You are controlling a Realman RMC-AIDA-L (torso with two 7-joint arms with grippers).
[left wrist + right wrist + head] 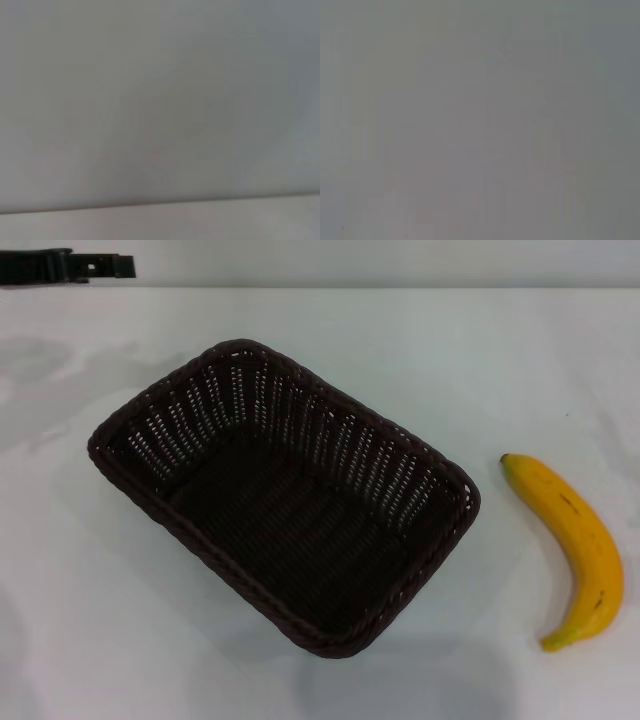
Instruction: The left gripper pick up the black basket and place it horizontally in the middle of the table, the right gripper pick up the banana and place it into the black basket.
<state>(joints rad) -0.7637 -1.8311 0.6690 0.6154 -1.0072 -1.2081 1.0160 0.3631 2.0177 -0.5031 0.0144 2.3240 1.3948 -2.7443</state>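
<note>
On the white worktop (320, 315) in front of me the black basket (285, 495) sits skewed, its long side running diagonally, open side up and holding nothing. Just to its right, apart from it, the banana (575, 545) lies on the bare surface. Only my left arm shows, at the top-left edge, so I cannot tell how my jaws stand on the right side.

My first job, as I judge it, is the basket, with my left arm. I would come down over the near-left rim, take the braided edge between the jaws, lift only enough to clear the surface, then turn it square and set it down centred. A wall grip may tip a basket this wide, so slow and low seems wise.

Only the head view shows the basket and fruit. Both wrist views give plain grey, the left one with a faint pale edge.
</note>
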